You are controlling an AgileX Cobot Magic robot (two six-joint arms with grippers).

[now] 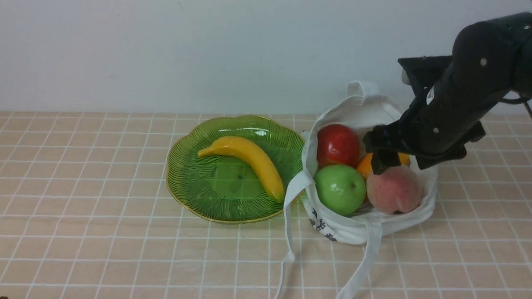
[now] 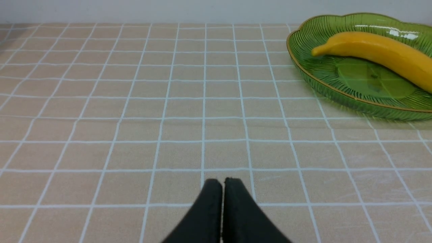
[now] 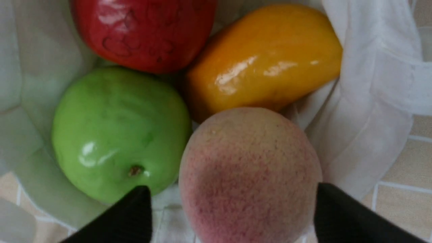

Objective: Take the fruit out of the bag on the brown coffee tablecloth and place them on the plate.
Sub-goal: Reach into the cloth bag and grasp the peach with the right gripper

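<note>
The white bag (image 1: 369, 224) lies open on the tan checked tablecloth (image 1: 91, 205), right of the green plate (image 1: 189, 178). In it are a red apple (image 1: 337, 144), a green apple (image 1: 340, 189), an orange mango-like fruit (image 1: 365, 165) and a pink-yellow peach (image 1: 394, 189). My right gripper (image 1: 391, 165) hangs open over the bag. In the right wrist view its fingers (image 3: 135, 209) stand either side of the peach (image 3: 249, 168), one close against it, the other a little apart. My left gripper (image 2: 222, 184) is shut and empty low over bare cloth, away from the plate (image 2: 303, 72).
A yellow banana (image 1: 248, 160) lies on the plate. The bag's long white straps (image 1: 359, 272) trail over the cloth toward the front edge, one draped over the plate's rim. A white wall stands behind.
</note>
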